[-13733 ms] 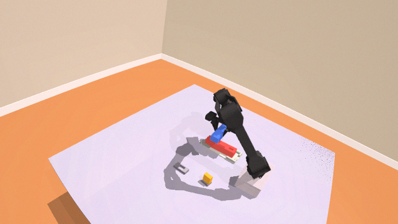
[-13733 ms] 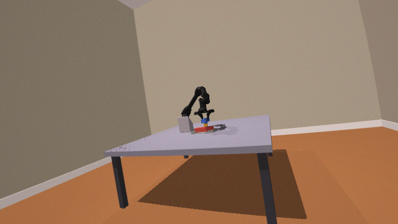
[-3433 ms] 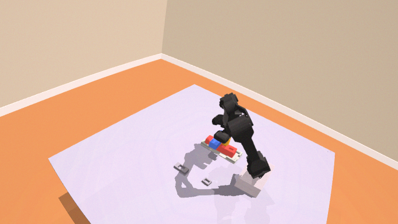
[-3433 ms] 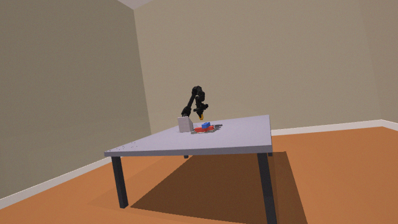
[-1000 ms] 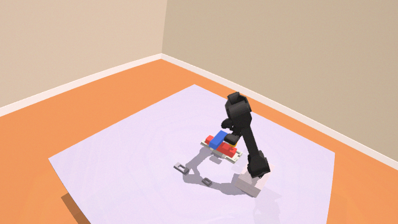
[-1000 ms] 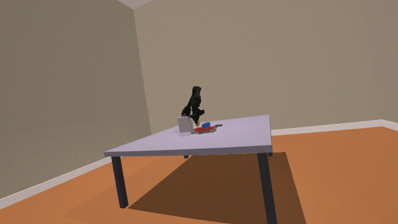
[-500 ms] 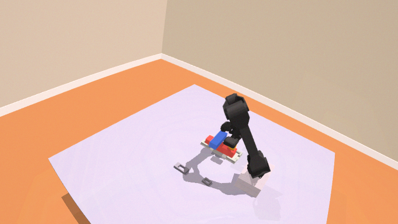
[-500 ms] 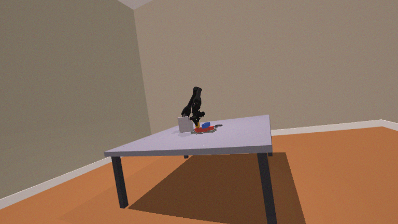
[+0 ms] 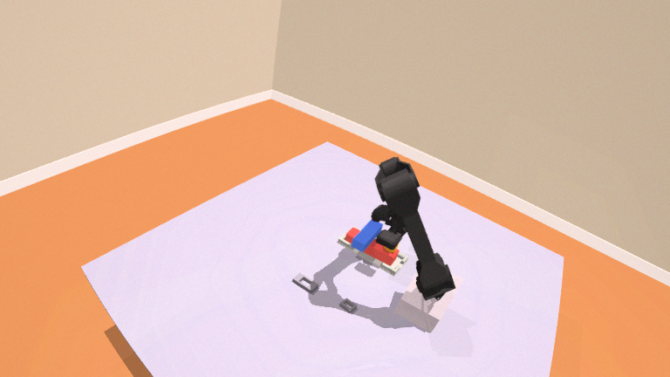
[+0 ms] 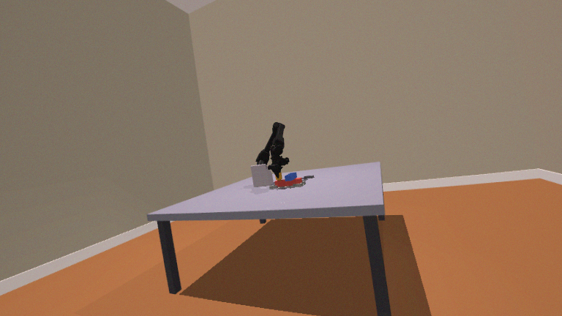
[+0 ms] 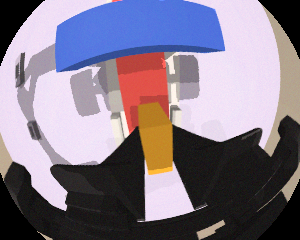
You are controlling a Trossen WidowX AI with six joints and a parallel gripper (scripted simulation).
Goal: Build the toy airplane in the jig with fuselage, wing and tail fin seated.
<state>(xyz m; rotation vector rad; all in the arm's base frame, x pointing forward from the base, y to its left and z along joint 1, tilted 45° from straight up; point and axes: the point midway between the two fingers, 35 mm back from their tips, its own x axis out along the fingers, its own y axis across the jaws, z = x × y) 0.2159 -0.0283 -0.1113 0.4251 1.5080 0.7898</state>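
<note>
The red fuselage point(image 9: 376, 252) point(image 10: 288, 182) point(image 11: 141, 75) lies in the pale cradle jig point(image 9: 395, 270) point(image 11: 116, 128) and looks flat. The blue wing point(image 9: 366, 236) point(image 10: 290, 176) point(image 11: 140, 27) lies across the top of the fuselage; its tab is hidden. The orange-yellow tail fin point(image 9: 391, 249) point(image 10: 279, 176) point(image 11: 156, 137) stands upright at the tail end of the fuselage, its lower end at the fuselage top. Whether it is fully down is hard to tell. My gripper point(image 9: 390, 243) point(image 10: 278, 172) point(image 11: 151, 128) is shut on the tail fin, one finger on each side.
A larger grey rectangular holder point(image 9: 311, 288) and a smaller grey holder point(image 9: 349, 310) point(image 11: 35, 131) lie on the table point(image 9: 222, 254) to one side of the jig. A pale block point(image 9: 420, 313) point(image 10: 260, 175) stands at the arm's base.
</note>
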